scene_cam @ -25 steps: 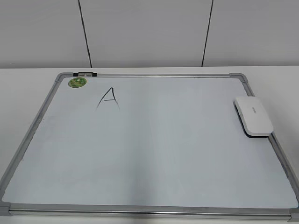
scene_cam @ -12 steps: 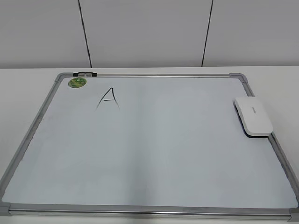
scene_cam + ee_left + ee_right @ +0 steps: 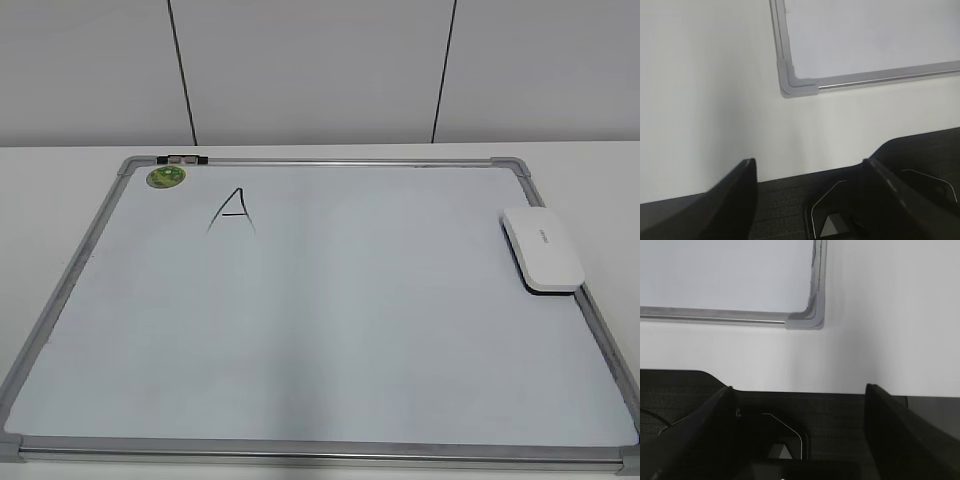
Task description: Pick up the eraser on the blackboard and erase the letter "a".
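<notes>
Exterior view: eraser (image 3: 543, 249) lies flat on the blackboard (image 3: 330, 350), against its right frame edge. Capital "A" (image 3: 232, 211) sits near the board's upper left, beside the green sticker (image 3: 166, 177). Left gripper (image 3: 805, 180) and right gripper (image 3: 797, 407) both spread apart, empty, off the board's near corners.

The exterior camera looks down at a slant from my front edge of the table (image 3: 60, 160) toward the far wall, taking in the whole blackboard (image 3: 320, 330). My left wrist camera sits low behind my left gripper (image 3: 805, 200), near the table's near left corner, facing forward at the board's near left corner cap. My right wrist camera mirrors it behind my right gripper (image 3: 797, 435), seeing the near right cap. Each wrist view shares its corner with the exterior view.
</notes>
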You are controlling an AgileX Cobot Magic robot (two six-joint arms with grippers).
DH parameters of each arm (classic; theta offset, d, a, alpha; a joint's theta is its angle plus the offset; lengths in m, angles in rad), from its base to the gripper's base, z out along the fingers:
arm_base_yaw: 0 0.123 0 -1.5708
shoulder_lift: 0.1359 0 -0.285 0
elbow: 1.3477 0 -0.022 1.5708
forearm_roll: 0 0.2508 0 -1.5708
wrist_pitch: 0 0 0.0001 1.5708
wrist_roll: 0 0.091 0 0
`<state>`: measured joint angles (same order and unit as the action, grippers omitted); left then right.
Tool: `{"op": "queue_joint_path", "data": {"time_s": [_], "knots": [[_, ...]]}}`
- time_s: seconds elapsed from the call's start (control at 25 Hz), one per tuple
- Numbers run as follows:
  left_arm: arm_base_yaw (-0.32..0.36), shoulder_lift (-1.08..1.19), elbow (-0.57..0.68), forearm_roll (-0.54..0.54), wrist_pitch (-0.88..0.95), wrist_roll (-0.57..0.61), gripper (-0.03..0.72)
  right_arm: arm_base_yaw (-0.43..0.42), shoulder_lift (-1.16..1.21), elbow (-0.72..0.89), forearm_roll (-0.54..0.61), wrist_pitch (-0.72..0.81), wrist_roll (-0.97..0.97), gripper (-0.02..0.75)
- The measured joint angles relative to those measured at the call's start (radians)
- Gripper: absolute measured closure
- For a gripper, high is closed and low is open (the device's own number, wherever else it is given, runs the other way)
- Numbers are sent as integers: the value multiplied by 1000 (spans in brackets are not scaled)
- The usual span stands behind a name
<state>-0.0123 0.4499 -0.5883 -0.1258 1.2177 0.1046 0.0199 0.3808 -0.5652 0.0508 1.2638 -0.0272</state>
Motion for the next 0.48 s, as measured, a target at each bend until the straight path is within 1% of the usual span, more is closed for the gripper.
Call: {"op": "queue_joint_path", "data": {"time_s": [0.12,0.32,0.48], "knots": [[0,-3,37,2,-18,-4,212,0,0,28,-11,-20,12,150],[0,-3,45,4,-60,-4,212,0,0,59,-19,-110,16,150],[0,-3,73,6,-112,-6,212,0,0,78,-31,-127,16,150]]}}
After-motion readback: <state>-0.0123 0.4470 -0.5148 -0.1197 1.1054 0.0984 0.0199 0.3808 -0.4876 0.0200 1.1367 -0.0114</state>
